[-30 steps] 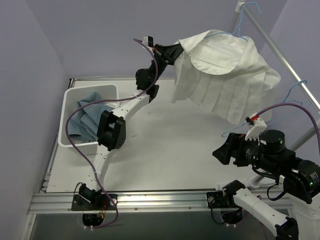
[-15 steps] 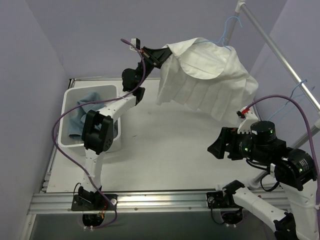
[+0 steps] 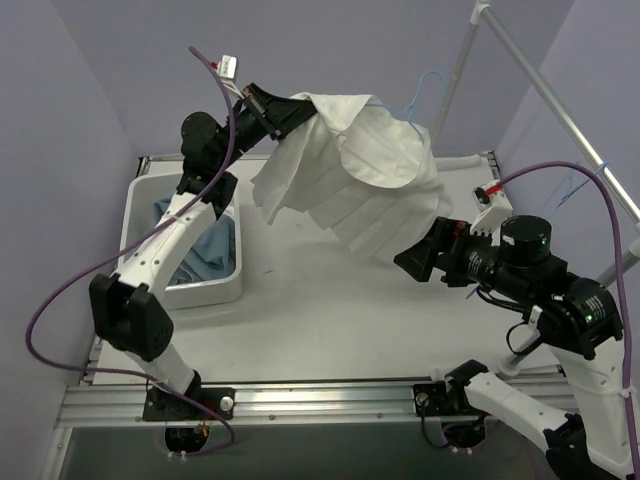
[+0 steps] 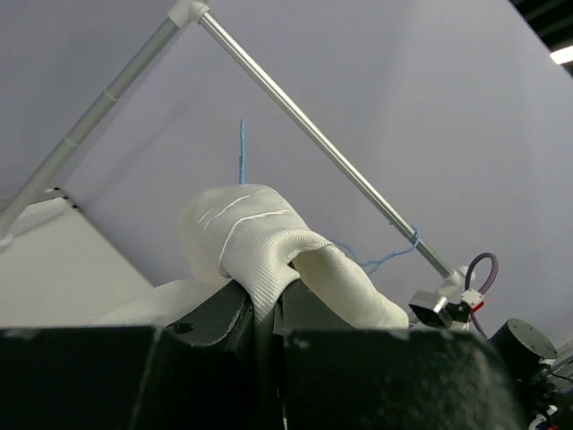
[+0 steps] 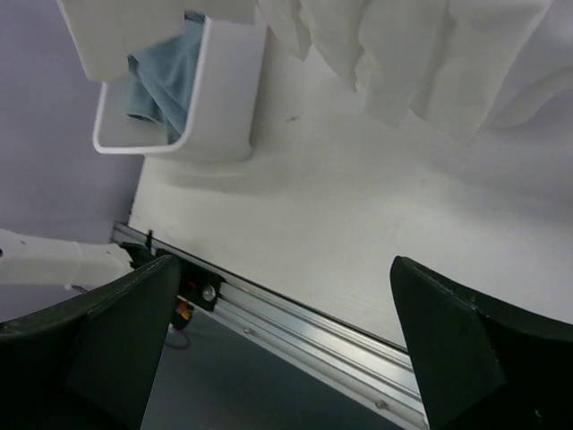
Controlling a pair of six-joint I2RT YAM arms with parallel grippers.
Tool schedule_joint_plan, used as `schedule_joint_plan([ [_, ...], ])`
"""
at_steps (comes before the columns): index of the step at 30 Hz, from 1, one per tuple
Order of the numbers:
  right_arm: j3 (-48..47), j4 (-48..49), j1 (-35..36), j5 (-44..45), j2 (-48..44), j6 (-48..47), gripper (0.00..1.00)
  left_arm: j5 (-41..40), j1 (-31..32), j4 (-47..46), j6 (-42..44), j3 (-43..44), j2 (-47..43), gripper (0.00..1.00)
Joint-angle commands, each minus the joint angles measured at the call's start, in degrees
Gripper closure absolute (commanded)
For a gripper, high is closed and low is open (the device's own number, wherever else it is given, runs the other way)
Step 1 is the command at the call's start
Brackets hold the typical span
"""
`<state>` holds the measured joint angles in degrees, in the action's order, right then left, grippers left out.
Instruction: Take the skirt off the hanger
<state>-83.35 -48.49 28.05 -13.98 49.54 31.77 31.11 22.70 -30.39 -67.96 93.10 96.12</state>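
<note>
White table spread out below, and the metal clothes rail slants across the upper right on its upright post. The white pleated skirt is up in the air over the middle of the table, waistband high at the left and pleats draping down and to the right, clear of the tabletop.

At the table's left edge sits the white bin, with a blue garment heaped inside it.

The left arm reaches high over that bin, and the left gripper has its claw clamped on the skirt's waistband. The left wrist view confirms it: a fold of white fabric bulges up from between the closed black fingers.

On the other side, the right gripper hovers at the skirt's lower right hem, claw spread wide. Its own camera shows the two fingers far apart, nothing between them, the pleats hanging above. I can't tell whether it touches the hem.

The blue wire hanger pokes its hook up out of the waistband, just left of the upright post. A second blue hanger hangs farther along the rail.
</note>
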Motion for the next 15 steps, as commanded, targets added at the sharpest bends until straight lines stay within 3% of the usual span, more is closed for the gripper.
schedule_joint_plan([
  [1, 4.84, 12.24, -0.46, -1.66, -3.91, 8.29, 0.0, 0.97, -0.46, 17.53, 15.21, 0.15, -9.26, 0.98],
  [4, 6.45, 15.26, -0.46, -3.59, -2.62, 10.77, 0.0, -0.52, -0.29, 27.64, 22.33, -1.34, -15.42, 0.98],
  [8, 0.58, 14.12, -0.46, -4.39, 2.75, 9.02, 0.05, -2.98, 0.06, 36.17, 27.52, -7.13, -25.51, 0.98],
  [15, -6.91, 20.7, -0.45, -6.85, 10.04, 8.92, 0.12, -6.59, 1.12, 42.95, 28.41, -15.22, -37.31, 0.98],
])
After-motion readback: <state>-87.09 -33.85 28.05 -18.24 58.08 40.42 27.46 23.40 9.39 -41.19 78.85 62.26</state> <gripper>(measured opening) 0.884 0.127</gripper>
